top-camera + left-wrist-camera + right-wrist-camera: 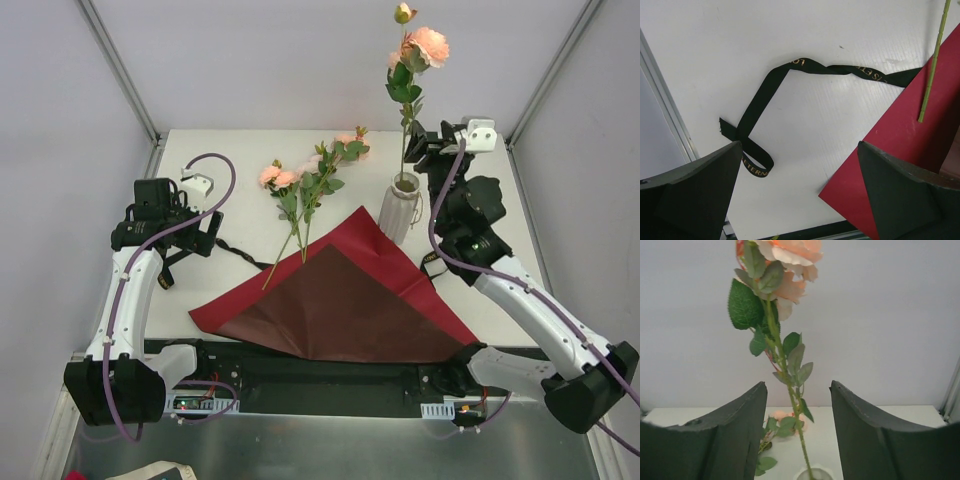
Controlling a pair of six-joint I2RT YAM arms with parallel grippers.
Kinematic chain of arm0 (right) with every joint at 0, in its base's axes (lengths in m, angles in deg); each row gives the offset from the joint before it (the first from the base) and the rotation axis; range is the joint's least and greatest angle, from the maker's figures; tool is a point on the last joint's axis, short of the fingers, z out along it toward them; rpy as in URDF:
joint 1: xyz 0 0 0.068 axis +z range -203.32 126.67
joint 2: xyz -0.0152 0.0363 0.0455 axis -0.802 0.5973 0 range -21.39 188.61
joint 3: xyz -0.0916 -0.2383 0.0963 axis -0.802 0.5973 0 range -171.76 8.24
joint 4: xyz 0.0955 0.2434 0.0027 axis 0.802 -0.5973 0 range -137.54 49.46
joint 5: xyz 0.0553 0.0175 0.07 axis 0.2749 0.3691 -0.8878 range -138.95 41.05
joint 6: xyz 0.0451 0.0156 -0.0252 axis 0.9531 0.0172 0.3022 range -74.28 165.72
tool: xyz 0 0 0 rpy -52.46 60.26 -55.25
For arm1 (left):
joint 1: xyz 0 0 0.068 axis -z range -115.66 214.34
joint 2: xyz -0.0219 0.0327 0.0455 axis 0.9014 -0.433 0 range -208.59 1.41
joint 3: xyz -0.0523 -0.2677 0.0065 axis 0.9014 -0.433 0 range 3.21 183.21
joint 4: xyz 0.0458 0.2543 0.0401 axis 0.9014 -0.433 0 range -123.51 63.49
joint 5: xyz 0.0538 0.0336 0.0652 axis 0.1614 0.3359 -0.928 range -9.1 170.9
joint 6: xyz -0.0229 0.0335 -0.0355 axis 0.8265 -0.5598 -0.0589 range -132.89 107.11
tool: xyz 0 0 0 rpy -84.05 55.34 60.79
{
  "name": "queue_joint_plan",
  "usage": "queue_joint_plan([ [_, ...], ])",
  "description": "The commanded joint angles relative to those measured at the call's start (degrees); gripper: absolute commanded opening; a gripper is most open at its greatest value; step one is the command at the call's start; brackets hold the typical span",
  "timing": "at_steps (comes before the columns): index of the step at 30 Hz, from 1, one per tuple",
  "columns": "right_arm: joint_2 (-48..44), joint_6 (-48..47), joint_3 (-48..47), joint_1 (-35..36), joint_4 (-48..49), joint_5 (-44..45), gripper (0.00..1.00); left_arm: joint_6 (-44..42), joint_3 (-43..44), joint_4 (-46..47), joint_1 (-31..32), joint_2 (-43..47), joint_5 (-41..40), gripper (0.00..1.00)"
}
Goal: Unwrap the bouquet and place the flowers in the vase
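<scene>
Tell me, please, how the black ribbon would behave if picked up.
The black ribbon lies twisted and looped flat on the table, so it probably hangs limp. It looks thin, likely very light. One end disappears at the red wrapping paper's edge, so it may be pinned there.

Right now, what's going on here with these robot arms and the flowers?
The robot is putting bouquet roses into a vase. One rose stands in the ribbed vase; the right gripper is open, its jaws clear of the stem. The other roses lie on the table beyond the spread-out red wrapping paper. The left gripper hangs open above the loose black ribbon, holding nothing.
</scene>
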State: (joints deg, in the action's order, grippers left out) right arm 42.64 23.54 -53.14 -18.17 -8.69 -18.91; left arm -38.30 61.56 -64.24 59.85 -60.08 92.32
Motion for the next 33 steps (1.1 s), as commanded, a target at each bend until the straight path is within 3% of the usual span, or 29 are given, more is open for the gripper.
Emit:
queue_joint_plan([
  [1,-3.3,3.6,-3.6,5.1,-7.3,2.9,0.56,-0.8,0.3,0.5,-0.1,0.9,-0.5,0.99],
  [7,2.7,9.7,-9.7,15.2,-20.8,1.5,0.57,-0.3,0.4,0.5,-0.1,0.5,-1.0,0.99],
  [14,22.7,22.1,-18.9,21.8,-33.5,-3.1,0.64,-0.4,0.2,0.5,-0.2,0.4,-1.5,0.99],
  [23,42.2,36.1,-29.9,19.2,-38.4,-9.1,0.64,-1.2,-0.8,0.6,-0.3,1.1,-1.7,0.99],
  [28,49.6,44.3,-35.0,16.4,-43.0,-9.4,0.72,-1.4,-1.5,1.0,-0.3,0.9,-1.2,0.99],
  [33,55.9,48.6,-38.3,14.5,-45.0,-9.3,0.70,-1.5,-1.9,1.6,-0.3,0.7,-1.0,0.99],
])
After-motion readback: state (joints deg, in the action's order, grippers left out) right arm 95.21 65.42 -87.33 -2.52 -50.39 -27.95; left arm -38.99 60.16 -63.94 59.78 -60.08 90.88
